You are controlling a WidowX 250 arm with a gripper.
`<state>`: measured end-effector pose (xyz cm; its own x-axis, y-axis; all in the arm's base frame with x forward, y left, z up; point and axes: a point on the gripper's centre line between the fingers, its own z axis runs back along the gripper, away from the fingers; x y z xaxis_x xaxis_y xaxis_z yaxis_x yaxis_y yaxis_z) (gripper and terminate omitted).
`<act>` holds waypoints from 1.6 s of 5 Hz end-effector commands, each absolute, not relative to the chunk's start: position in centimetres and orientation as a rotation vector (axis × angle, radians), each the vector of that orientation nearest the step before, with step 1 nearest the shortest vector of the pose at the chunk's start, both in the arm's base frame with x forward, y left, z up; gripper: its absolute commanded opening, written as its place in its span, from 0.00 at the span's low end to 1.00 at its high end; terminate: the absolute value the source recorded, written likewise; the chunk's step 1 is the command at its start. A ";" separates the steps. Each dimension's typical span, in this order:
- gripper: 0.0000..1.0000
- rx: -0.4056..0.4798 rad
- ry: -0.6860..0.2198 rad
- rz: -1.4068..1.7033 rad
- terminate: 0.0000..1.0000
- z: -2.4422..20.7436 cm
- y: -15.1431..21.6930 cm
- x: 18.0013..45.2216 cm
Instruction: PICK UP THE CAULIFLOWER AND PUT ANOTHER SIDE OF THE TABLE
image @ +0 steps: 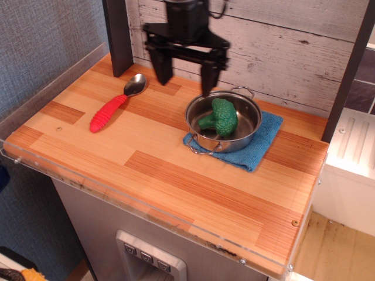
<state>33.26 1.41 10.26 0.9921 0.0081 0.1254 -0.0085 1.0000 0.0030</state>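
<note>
Now | black robot gripper (186,76): jaws spread wide, empty, hanging above the pot's back-left rim | small green plastic cauliflower (220,117): lying inside the steel two-handled pot (223,122) on a blue cloth (261,143), so a top-down reach suits | striped wooden desk (146,170): red-handled spoon (114,105) apart, left.

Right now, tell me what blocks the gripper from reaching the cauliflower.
Nothing lies over the cauliflower. It sits inside the pot, open from above, so only the pot's rim surrounds it. The open gripper hangs up and to the left, with clear air between them.
</note>
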 end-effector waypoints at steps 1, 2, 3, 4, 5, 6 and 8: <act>1.00 0.001 -0.122 0.025 0.00 8.3 0.3 36.3; 1.00 0.012 -0.096 0.007 0.00 6.6 -0.8 36.8; 1.00 0.025 -0.114 -0.025 0.00 6.0 -1.7 37.1; 1.00 0.041 -0.114 -0.035 0.00 5.3 -2.0 37.1; 0.00 0.039 -0.116 -0.029 0.00 5.3 -2.0 37.2; 0.00 0.017 -0.132 -0.032 0.00 6.4 -1.9 37.4; 0.00 -0.078 -0.310 -0.037 0.00 13.7 -0.5 35.1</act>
<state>34.73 -0.53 11.93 0.9679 -0.0171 0.2506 0.0376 0.9963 -0.0773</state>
